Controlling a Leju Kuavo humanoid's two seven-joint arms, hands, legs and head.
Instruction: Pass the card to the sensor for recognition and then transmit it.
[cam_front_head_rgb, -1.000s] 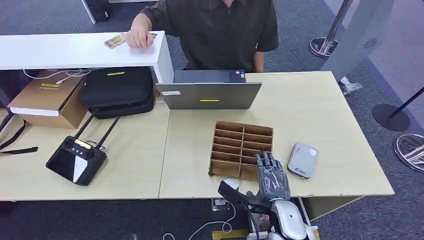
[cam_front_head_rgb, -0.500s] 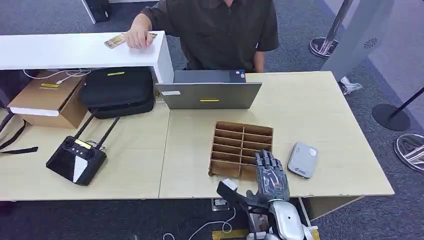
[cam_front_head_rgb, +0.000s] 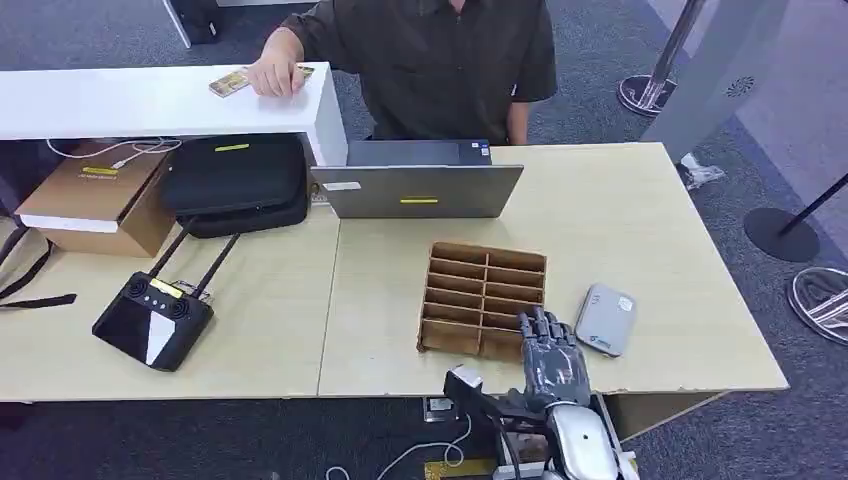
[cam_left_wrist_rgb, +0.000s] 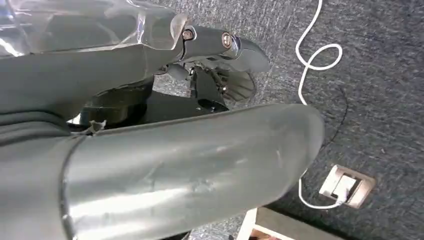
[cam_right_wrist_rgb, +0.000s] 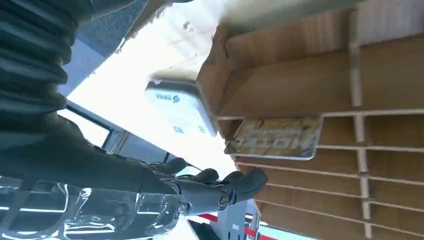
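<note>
A brown slotted organizer (cam_front_head_rgb: 484, 298) stands near the table's front edge. One of its slots holds a gold-printed card (cam_right_wrist_rgb: 275, 137), which leans in it. Just right of the organizer lies the grey sensor box (cam_front_head_rgb: 605, 320), also visible as the sensor box (cam_right_wrist_rgb: 181, 111) in the right wrist view. My right hand (cam_front_head_rgb: 548, 360) hovers at the organizer's near right corner, fingers straight and apart, holding nothing; its dark fingers (cam_right_wrist_rgb: 215, 187) sit apart from the card. My left hand (cam_left_wrist_rgb: 190, 165) hangs over the floor with nothing in it. Another card (cam_front_head_rgb: 232, 81) lies on the white counter under a person's hand (cam_front_head_rgb: 276, 74).
An open laptop (cam_front_head_rgb: 418, 188) sits behind the organizer, with a person seated behind it. A black bag (cam_front_head_rgb: 235, 180), a cardboard box (cam_front_head_rgb: 95, 195) and a black remote controller (cam_front_head_rgb: 152, 320) occupy the left of the table (cam_front_head_rgb: 640, 220). A white cable (cam_left_wrist_rgb: 312, 55) lies on the carpet.
My right hand has barely moved, still holding nothing. Everything else is unmoved.
</note>
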